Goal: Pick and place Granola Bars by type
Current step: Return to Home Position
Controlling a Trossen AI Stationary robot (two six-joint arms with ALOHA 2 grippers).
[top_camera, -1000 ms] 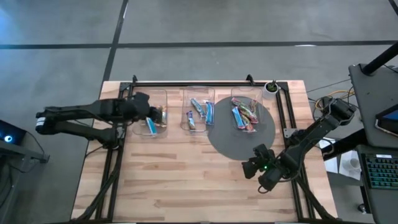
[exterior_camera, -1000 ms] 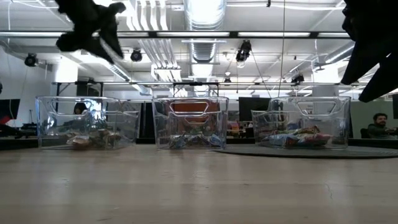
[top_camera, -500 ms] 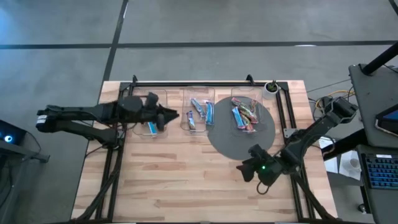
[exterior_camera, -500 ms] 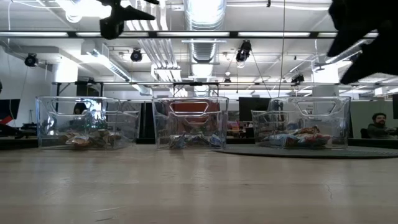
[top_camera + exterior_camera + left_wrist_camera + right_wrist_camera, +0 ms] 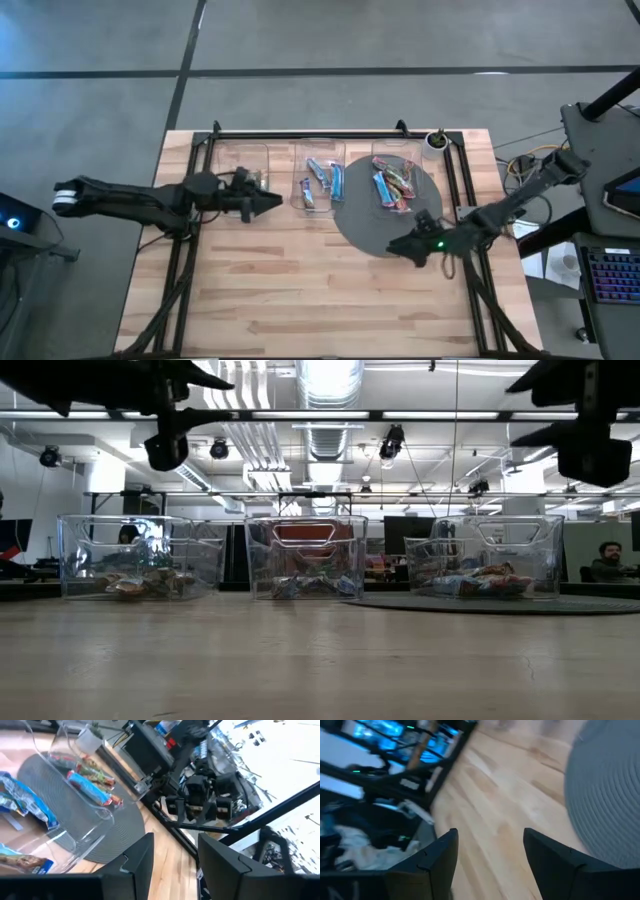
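No shift among the Granola Bars since 1 s ago; moved, only the grippers. Bars all in 3 clear bins along far side of table: a few in left bin, partly hidden under arm; mostly blue in mid bin; blue + red/green in right bin, on grey round mat. Off the left bin now, near its front corner twd mid bin: left gripper, fingers part open, empty. Up from bare wood to mat's front edge: right gripper, about half open, empty.
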